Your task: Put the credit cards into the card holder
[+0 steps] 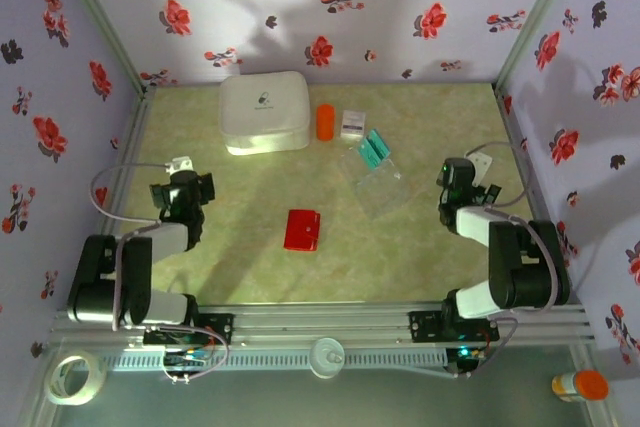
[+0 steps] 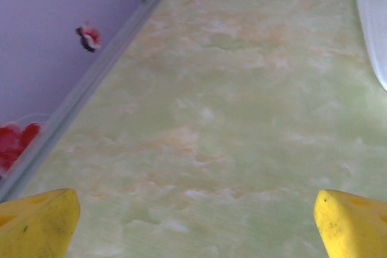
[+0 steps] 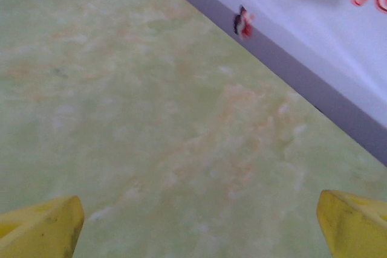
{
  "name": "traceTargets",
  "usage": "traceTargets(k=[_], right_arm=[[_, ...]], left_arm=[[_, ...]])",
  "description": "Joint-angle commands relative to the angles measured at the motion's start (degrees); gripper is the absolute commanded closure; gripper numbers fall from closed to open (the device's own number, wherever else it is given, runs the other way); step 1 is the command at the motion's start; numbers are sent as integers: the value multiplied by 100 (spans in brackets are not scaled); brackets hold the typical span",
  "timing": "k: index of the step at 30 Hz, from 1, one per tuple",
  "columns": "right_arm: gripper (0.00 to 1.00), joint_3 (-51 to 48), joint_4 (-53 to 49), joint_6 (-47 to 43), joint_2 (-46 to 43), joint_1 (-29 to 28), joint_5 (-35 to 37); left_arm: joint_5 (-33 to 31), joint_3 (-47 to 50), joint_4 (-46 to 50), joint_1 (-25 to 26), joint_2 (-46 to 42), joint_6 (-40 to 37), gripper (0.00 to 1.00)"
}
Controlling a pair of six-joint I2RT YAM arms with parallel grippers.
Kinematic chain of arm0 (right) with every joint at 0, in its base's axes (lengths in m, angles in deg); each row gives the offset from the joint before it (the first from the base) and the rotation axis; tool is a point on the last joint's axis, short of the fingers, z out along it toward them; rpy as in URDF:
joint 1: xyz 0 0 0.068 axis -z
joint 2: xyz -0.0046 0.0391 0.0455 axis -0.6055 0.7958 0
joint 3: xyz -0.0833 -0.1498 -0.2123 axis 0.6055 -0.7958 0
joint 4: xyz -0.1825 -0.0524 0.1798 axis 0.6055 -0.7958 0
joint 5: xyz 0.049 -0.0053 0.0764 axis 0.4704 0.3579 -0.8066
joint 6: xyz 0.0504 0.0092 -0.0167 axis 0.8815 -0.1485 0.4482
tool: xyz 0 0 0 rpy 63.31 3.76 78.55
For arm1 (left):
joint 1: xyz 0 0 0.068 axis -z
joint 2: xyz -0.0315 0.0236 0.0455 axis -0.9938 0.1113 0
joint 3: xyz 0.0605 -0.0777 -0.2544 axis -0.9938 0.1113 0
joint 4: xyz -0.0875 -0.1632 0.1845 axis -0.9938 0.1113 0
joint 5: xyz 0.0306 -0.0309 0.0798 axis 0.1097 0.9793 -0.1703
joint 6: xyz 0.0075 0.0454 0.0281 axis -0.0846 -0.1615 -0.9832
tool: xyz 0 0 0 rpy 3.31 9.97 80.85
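Nearest, my left pincer [image 2: 195, 225] and right pincer [image 3: 196, 228] hang released, empty, above the table [image 2: 230, 119]; card holder [image 1: 302, 230] lies between them.

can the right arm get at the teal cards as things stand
Probably yes. The right gripper is open and empty, with bare table between it and the credit cards to its left. They lie at the far end of a clear sleeve; whether on it or inside is unclear.

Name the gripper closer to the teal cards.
The right gripper; the credit cards lie on its side, while the left gripper sits far across.
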State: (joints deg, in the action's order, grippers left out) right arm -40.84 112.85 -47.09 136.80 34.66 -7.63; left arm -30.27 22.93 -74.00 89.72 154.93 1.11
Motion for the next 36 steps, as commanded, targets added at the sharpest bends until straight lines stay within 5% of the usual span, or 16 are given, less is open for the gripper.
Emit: traceTargets(k=[1, 4, 6, 9, 12, 27, 34, 36], right_arm=[[1, -407, 1622, -347, 26, 24, -697], [0, -569, 2134, -663, 234, 33, -1510], [1, -821, 3368, -812, 793, 22, -1664], [1, -488, 2130, -547, 469, 163, -1753], [0, -465, 2367, -601, 625, 174, -1757], [1, -296, 2035, -755, 637, 164, -2189], [1, -1148, 3407, -765, 464, 121, -1918], [1, -864, 3284, -760, 697, 121, -1821]], left_arm=[[628, 64, -1564, -118, 358, -384, 0], [948, 93, -2036, -224, 851, -404, 0], [1103, 26, -1781, -286, 789, -338, 0], [1306, -42, -1695, -381, 826, -308, 0], [1722, -116, -1547, -584, 830, -235, 0], [1734, -142, -1491, -601, 834, -234, 0], [1714, 243, -2190, -361, 800, -505, 0], [1586, -55, -1660, -373, 819, -428, 0]])
